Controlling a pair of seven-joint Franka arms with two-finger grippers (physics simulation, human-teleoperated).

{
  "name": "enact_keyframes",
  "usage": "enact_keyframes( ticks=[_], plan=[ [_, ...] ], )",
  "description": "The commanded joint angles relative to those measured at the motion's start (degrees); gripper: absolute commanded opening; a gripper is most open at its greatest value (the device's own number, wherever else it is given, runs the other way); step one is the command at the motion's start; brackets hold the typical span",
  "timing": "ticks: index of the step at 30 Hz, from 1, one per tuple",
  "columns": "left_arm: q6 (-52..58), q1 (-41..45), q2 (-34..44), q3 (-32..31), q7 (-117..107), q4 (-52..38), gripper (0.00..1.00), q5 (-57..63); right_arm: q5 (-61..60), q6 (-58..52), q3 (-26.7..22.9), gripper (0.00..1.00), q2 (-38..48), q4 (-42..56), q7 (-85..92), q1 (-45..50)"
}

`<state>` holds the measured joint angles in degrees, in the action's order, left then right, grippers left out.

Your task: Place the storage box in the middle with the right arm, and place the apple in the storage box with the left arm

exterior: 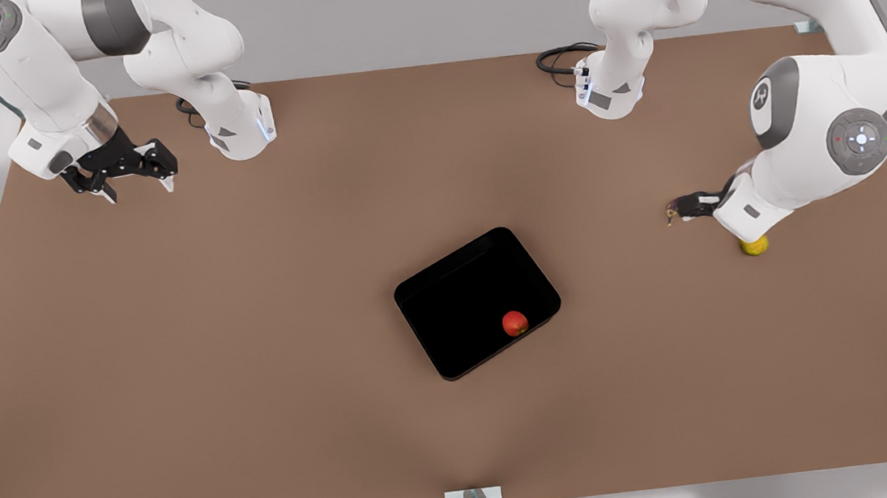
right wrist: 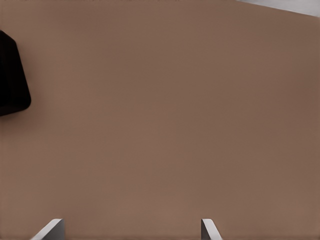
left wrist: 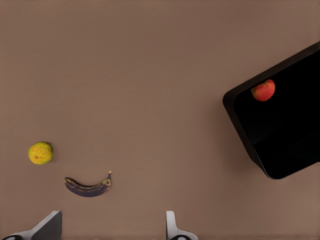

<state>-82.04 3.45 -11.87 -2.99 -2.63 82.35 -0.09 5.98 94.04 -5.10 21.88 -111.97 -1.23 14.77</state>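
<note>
Both my grippers hang empty with fingers spread wide. Left gripper [exterior: 680, 210] hovers at the table's [exterior: 179, 372] 3 o'clock side in the front view, above the banana [left wrist: 88, 186] and just beside the yellow fruit [exterior: 754, 245]. Right gripper [exterior: 129, 180] waits near 10 o'clock, over bare table. At the centre sits the box [exterior: 449, 305], turned askew, with the apple [exterior: 514, 323] inside, against its 4 o'clock wall.

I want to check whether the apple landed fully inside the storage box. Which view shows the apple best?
The front view: the apple lies inside the whole storage box, near one corner. The left wrist view shows the apple by the wall, with the box cropped. The right wrist view catches one box corner.
</note>
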Motion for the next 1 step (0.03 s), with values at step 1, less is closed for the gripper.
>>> enact_keyframes(
  ticks=[1],
  plan=[
    [0.0,0.0,0.0,0.0,0.0,0.0,1.00,-0.1,0.0,0.0,-0.1,1.00,0.0,0.0,0.0,0.0]
  ],
)
